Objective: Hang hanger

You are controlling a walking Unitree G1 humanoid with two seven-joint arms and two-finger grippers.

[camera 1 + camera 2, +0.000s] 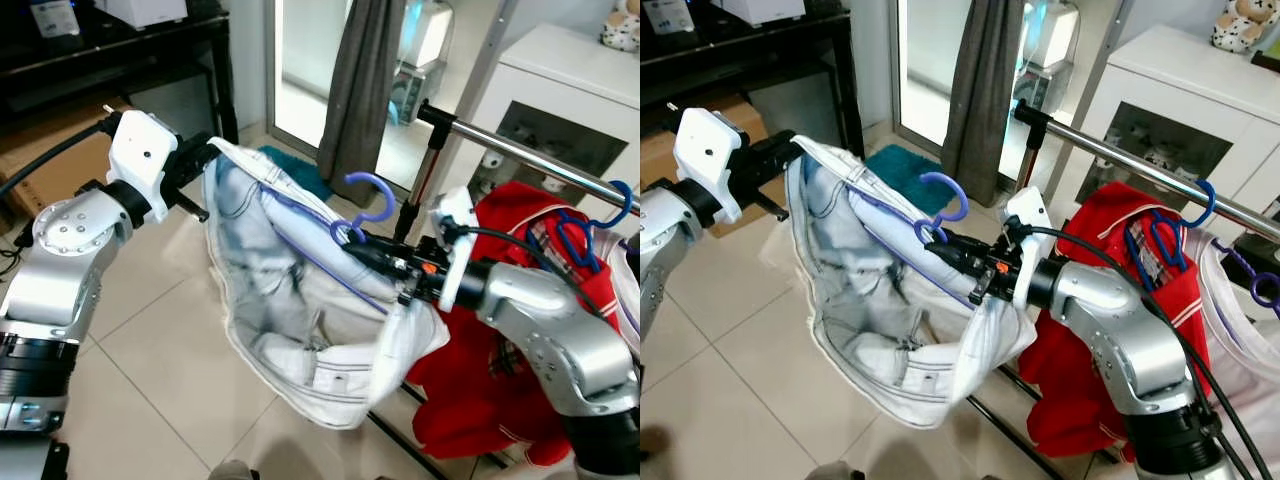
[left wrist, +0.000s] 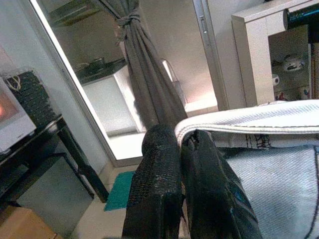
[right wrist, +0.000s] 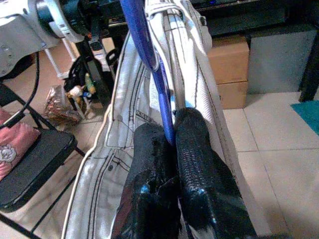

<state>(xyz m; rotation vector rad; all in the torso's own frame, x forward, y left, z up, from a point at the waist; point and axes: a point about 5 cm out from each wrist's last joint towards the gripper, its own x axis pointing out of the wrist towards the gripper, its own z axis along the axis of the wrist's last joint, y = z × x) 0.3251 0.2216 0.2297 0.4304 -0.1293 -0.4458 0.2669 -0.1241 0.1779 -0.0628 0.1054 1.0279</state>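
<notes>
A blue plastic hanger (image 1: 365, 205) carries a pale blue-white denim garment (image 1: 300, 320) that hangs between my two arms. My right gripper (image 1: 352, 245) is shut on the hanger just below its hook; the right wrist view has its black fingers (image 3: 192, 164) pinching the blue hanger (image 3: 149, 55). At the garment's far left corner, my left gripper (image 1: 205, 158) is shut on the white hem (image 2: 249, 122). The hook points up, to the left of and below the metal clothes rail (image 1: 530, 155).
On the rail hang a red garment (image 1: 500, 380) on a blue hanger (image 1: 600, 215) and a white one (image 1: 1250, 330). A white cabinet (image 1: 560, 90) stands behind. A grey curtain (image 1: 360, 80), teal mat (image 1: 900, 165) and black shelf (image 1: 110, 60) lie at the back. Tiled floor below.
</notes>
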